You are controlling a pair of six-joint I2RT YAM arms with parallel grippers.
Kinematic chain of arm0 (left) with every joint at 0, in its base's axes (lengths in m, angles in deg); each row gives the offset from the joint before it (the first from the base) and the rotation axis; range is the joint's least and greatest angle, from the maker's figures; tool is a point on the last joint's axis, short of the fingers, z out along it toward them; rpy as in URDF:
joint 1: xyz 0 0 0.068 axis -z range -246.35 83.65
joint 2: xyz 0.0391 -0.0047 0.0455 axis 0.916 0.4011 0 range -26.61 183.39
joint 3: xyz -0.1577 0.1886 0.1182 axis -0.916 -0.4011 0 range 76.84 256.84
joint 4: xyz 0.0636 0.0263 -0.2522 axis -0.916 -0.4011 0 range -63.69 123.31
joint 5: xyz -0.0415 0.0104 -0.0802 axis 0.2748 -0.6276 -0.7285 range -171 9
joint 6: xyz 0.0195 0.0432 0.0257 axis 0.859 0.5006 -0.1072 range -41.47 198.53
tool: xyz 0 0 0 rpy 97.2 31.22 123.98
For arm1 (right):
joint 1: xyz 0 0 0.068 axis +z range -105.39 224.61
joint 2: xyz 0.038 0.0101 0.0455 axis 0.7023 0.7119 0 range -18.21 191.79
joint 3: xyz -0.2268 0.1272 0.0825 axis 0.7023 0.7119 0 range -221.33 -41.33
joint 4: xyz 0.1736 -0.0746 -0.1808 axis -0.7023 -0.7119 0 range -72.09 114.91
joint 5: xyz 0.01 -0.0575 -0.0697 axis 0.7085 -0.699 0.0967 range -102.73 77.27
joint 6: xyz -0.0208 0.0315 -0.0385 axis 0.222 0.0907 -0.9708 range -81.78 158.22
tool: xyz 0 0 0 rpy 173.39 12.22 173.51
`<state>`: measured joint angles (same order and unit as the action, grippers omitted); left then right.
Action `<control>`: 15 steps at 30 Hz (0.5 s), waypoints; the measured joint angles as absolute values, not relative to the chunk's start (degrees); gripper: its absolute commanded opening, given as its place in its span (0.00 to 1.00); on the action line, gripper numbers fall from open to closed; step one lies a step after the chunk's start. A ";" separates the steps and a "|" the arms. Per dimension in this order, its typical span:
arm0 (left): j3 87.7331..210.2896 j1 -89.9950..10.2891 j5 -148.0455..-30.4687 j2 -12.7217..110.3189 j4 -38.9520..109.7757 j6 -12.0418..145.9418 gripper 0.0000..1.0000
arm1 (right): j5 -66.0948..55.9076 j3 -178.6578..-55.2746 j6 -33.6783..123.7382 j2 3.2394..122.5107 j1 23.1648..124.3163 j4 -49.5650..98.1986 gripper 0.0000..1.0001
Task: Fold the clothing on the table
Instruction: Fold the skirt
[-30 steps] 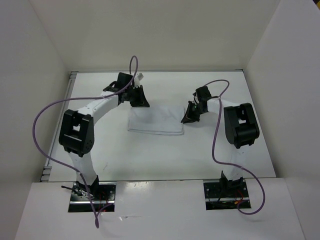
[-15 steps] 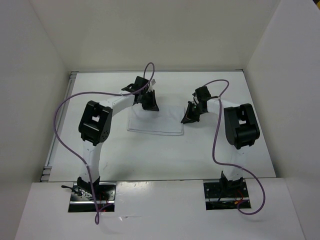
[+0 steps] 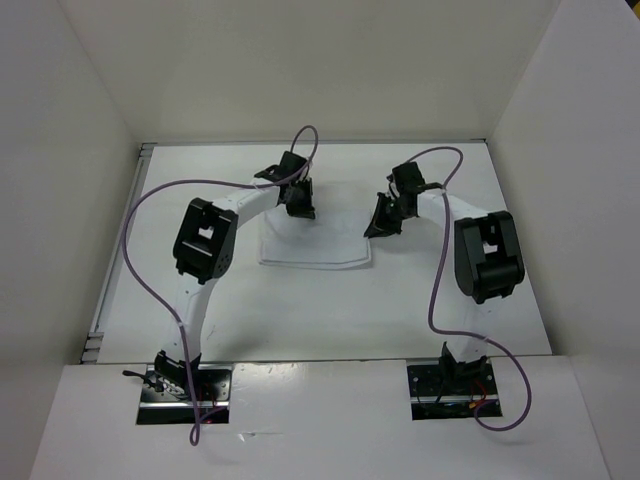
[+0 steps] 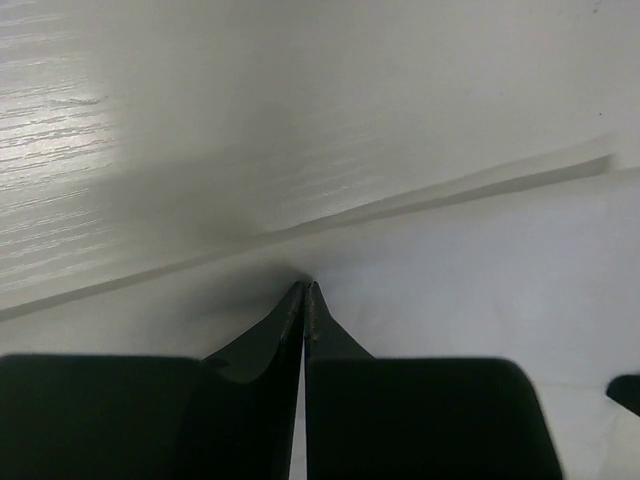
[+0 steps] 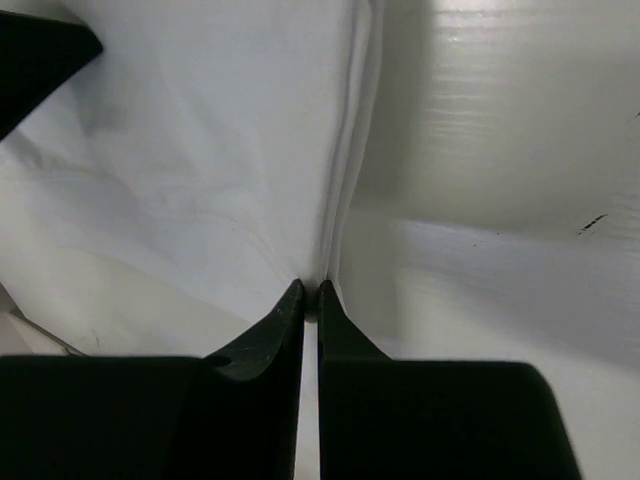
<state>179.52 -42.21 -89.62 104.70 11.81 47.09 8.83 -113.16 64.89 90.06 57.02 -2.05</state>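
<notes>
Two grippers sit at the far long edge and the right short edge of the clothing point(image 3: 315, 245), which lies flat in the middle of the desk point(image 3: 300, 315) with its long axis running left to right between the arms. My left gripper point(image 3: 301, 208) is on top of the cloth near the middle of the far edge, and my right gripper point(image 3: 374, 228) is partway along the right short edge. In each wrist view the jaws are pressed together with no gap, the right tips meeting the fabric edge exactly where it rises off the surface and the left tips resting on the cloth inside its edge, so I judge only the right to be pinched on the cloth rather than closed on nothing. What matters for the next move is that the piece lies on the left side of my right gripper. A fold should therefore carry the right edge over toward the left, the right arm travelling while the left stays on the cloth. The right grip sits off the corners, so those corners may droop and need watching.
</notes>
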 measured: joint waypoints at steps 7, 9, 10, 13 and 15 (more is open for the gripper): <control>180.87 -40.81 -88.26 105.53 11.51 47.09 0.06 | 9.24 -117.51 64.04 86.06 57.02 -5.17 0.00; 180.87 -40.38 -88.33 105.53 11.57 47.07 0.06 | 9.81 -119.02 64.02 84.38 57.24 -5.85 0.00; 180.87 -40.09 -88.42 105.53 11.62 47.04 0.06 | 10.14 -119.85 64.00 83.64 57.52 -6.22 0.00; 180.87 -38.93 -88.92 105.64 11.90 46.96 0.06 | 11.14 -122.50 63.78 81.45 59.62 -6.92 0.00; 180.91 -38.08 -89.40 105.68 11.94 46.83 0.08 | 11.91 -123.37 63.62 80.10 61.41 -7.05 0.00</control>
<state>180.91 -38.08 -89.40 105.68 11.94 46.83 11.91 -123.37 63.62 80.10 61.41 -7.05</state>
